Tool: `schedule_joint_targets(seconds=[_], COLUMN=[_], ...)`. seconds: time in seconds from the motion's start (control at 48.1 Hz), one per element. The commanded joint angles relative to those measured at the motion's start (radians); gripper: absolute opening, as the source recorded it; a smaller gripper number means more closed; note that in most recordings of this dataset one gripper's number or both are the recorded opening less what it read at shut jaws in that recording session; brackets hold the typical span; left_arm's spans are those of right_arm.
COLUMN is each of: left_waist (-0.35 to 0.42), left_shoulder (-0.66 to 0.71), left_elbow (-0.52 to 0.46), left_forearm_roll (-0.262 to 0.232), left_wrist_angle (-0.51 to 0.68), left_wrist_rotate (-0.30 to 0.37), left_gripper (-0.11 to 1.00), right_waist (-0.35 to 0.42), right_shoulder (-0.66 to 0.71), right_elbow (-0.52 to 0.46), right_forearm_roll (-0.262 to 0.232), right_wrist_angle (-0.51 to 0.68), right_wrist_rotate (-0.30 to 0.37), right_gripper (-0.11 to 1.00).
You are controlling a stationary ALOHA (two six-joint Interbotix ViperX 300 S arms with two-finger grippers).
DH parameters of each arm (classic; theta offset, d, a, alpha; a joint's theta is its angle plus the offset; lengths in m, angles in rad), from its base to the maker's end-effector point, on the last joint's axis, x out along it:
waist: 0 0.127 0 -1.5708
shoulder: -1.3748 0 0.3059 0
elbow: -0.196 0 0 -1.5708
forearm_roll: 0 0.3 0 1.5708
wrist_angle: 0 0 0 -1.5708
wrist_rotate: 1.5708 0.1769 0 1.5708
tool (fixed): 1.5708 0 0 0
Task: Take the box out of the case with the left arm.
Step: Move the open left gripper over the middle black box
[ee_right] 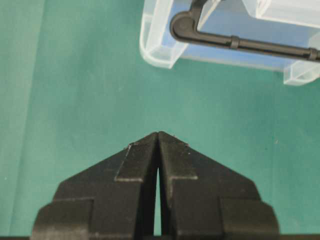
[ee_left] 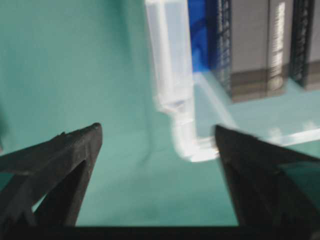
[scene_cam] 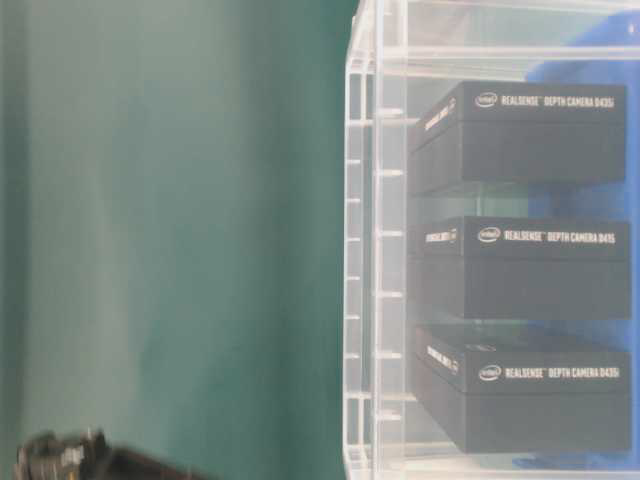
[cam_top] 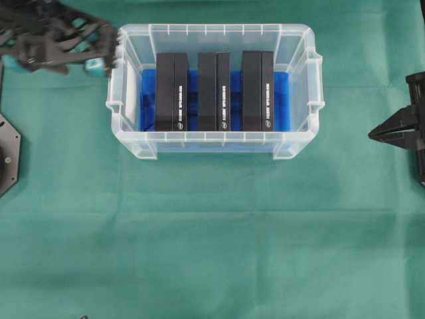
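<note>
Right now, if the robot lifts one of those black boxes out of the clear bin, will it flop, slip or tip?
The leftmost black rectangular cardboard box looks stiff: its edges are straight and crisp. Its smooth printed faces might slip a little. Standing on a narrow side in the clear plastic bin, it could tip if nudged.

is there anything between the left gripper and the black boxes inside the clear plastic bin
Yes: the end wall of the clear ribbed-rim plastic case. The open left gripper, black lattice with teal pads, hangs outside that wall by the case's far left corner. The nearest black rectangular box stands just inside. The case has no lid, so from above nothing visible blocks it.
</note>
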Motion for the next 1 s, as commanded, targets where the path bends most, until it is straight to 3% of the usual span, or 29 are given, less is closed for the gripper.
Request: schedule_joint_targets(seconds=[0.0,0.332,0.976], left_waist=[-0.003,-0.034,-0.052], left_shoulder=[0.044,0.238,0.394], left_elbow=[-0.08,-0.301,-0.491], left_forearm_roll=[0.005,0.005,0.005], left_wrist_angle=[-0.003,0.003,0.015], left_wrist_rotate=[0.003,-0.002,-0.017], left_gripper=[0.98,0.98,0.98], right_waist=[-0.002,-0.002,-0.002], right_shoulder=[0.003,0.0,0.002], right_elbow=[-0.028,-0.029,-0.028], right_forearm_roll=[-0.002,-0.002,-0.002], right_wrist_angle=[0.011,0.044,0.086], right_wrist_rotate=[0.002,0.002,0.002], right_gripper=[0.0,0.0,0.0])
